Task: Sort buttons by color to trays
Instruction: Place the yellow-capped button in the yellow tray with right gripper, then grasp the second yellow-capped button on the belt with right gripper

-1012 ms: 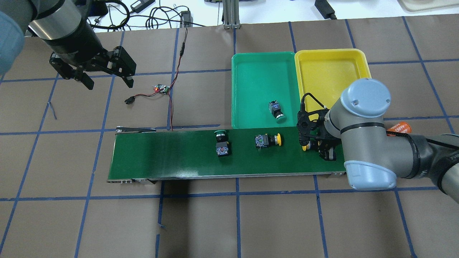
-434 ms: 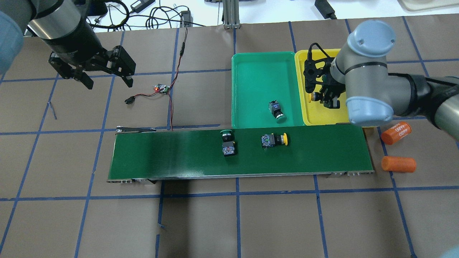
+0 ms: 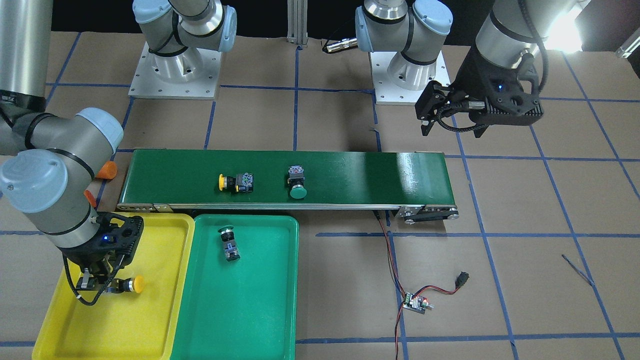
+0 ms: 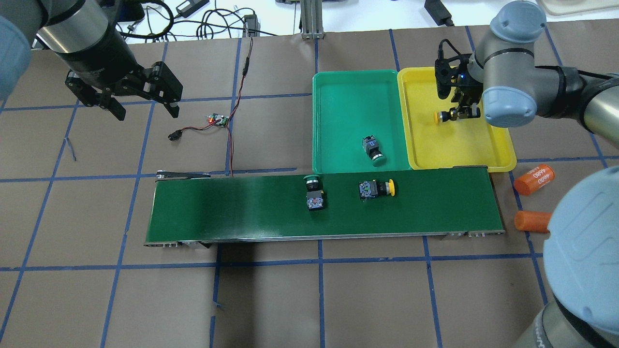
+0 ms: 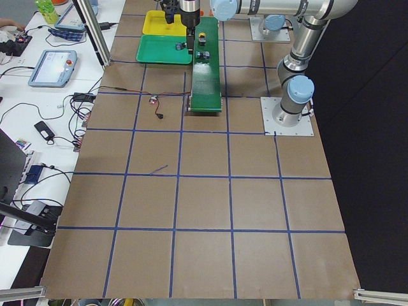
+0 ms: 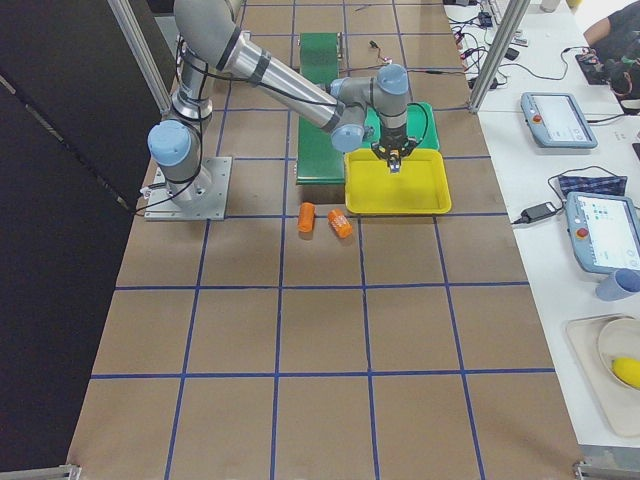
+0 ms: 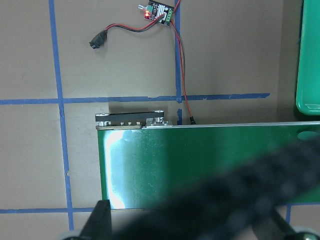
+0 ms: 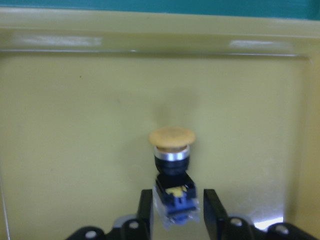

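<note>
- A table (image 4: 271,299) with a brown top shows in every view but the right wrist view; blue tape (image 4: 321,299) marks it into a grid of squares.
- A white bench (image 4: 377,14) runs along its far edge, strewn with black cables (image 4: 213,21); an aluminium post (image 4: 309,19) stands there.
- In the exterior right view the same white bench (image 6: 550,300) runs along the table's long side, carrying tablets (image 6: 603,232) and cords.
- The table's other long side is backed by a dark backdrop (image 6: 60,250).
- A bright glare (image 3: 565,35) shines at the front-facing view's upper right.
</note>
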`<state>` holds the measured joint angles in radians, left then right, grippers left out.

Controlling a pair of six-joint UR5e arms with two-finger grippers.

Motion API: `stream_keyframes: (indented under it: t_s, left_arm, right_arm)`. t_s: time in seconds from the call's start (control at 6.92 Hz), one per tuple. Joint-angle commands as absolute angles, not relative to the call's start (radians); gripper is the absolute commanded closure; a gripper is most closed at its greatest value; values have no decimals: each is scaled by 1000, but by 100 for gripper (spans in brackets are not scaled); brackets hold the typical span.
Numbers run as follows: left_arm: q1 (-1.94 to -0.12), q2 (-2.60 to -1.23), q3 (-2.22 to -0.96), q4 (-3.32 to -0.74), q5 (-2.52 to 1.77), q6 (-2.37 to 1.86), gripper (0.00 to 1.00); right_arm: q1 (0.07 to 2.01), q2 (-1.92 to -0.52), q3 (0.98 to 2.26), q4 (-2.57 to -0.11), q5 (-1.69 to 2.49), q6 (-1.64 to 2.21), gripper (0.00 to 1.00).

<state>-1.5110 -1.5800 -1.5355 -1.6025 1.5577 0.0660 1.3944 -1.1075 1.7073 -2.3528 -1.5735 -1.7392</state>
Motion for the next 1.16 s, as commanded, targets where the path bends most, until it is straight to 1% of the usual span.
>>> stream_keyframes:
  t_s: [0.0, 0.14, 0.29, 0.58, 0.72, 0.87, 1.01]
  left_arm:
    - [-1511, -1580, -1536, -1601, 1557, 66, 0]
    - [-1511, -1580, -1536, -1601, 1559, 66, 0]
    - [-1511, -1578, -1536, -1603, 1559, 66, 0]
    - [-1511, -1578, -1534, -1601, 1560, 66, 0]
    - [-1511, -1580, -1534, -1601, 1559, 66, 0]
    - [-1511, -1578, -1534, -1600, 1557, 66, 0]
    - [-1511, -1580, -1534, -1600, 1557, 66, 0]
  right_arm:
    - [1390, -1126, 1721, -2309, -1575, -1743, 30]
    - [1396, -1191, 1756, -2248, -1575, -1733, 30]
    - [1428, -1278, 1831, -2235, -1578, -1732, 30]
    - [1498, -1495, 2068, -2249, -1608, -1700, 29]
    - [1521, -1593, 2165, -2267, -1605, -1630, 28]
    - [1544, -1635, 2204, -2282, -1605, -1582, 27]
    - [1571, -1631, 2207, -2286, -1605, -1585, 27]
